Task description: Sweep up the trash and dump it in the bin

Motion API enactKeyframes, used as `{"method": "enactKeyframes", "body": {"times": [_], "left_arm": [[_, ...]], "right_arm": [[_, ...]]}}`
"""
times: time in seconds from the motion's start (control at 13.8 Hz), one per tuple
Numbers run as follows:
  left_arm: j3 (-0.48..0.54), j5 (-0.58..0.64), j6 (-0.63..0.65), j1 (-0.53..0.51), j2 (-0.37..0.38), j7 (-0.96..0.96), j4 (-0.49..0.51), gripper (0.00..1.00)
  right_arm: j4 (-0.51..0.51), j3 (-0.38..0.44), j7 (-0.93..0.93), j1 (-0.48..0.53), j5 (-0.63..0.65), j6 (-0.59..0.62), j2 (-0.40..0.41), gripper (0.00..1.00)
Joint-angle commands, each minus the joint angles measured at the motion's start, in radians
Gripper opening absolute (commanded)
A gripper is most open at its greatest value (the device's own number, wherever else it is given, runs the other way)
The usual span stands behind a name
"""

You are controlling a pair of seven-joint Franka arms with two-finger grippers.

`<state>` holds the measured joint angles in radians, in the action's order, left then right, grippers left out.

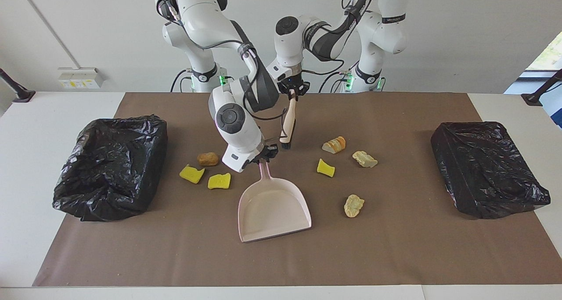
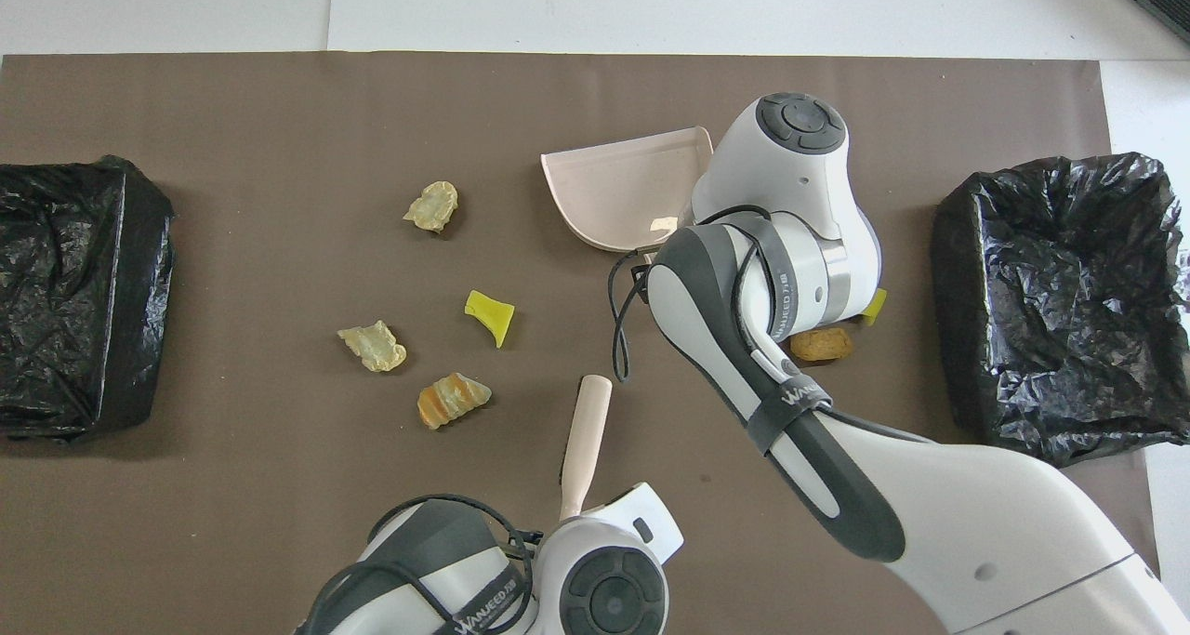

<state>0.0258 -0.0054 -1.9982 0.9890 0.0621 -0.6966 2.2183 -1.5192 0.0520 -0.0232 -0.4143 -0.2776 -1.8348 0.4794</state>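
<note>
My right gripper [image 1: 263, 156] is shut on the handle of the pale pink dustpan [image 1: 273, 210], whose pan rests skewed on the brown mat. My left gripper [image 1: 292, 92] is shut on the beige brush [image 1: 287, 124], which hangs bristles down above the mat beside the dustpan's handle. Trash lies on both sides of the pan. Two yellow pieces [image 1: 192, 173] [image 1: 219, 181] and a brown chunk [image 1: 207, 159] lie toward the right arm's end. A bread-like chunk [image 1: 334, 144], a yellow piece [image 1: 326, 168] and two beige lumps [image 1: 364, 159] [image 1: 353, 205] lie toward the left arm's end.
Two bins lined with black bags stand at the mat's ends, one [image 1: 112, 166] at the right arm's end and one [image 1: 487, 168] at the left arm's end. In the overhead view the right arm [image 2: 772, 272] covers part of the trash near it.
</note>
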Motion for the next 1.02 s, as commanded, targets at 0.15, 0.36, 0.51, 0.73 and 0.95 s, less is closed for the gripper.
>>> {"method": "enactKeyframes", "body": {"times": [0.15, 0.36, 0.51, 0.73, 0.95], "left_arm": [[-0.006, 0.093, 0.059, -0.180, 0.080, 0.058, 0.001, 0.00], [-0.007, 0.130, 0.053, -0.294, 0.081, 0.068, 0.006, 0.00], [-0.007, 0.130, 0.047, -0.372, 0.081, 0.068, 0.021, 0.00], [-0.007, 0.147, 0.041, -0.464, 0.071, 0.051, 0.021, 0.00], [-0.006, 0.147, 0.035, -0.521, 0.091, 0.013, 0.065, 0.00]], "right_arm": [[-0.031, 0.003, 0.375, 0.026, 0.087, 0.159, -0.097, 0.00], [-0.123, -0.007, 0.530, -0.001, 0.228, 0.155, -0.152, 0.00], [-0.188, -0.007, 0.626, -0.017, 0.253, 0.141, -0.188, 0.00], [-0.251, -0.009, 0.695, -0.064, 0.293, 0.118, -0.200, 0.00], [-0.272, -0.011, 0.723, -0.089, 0.363, 0.117, -0.200, 0.00]]}}
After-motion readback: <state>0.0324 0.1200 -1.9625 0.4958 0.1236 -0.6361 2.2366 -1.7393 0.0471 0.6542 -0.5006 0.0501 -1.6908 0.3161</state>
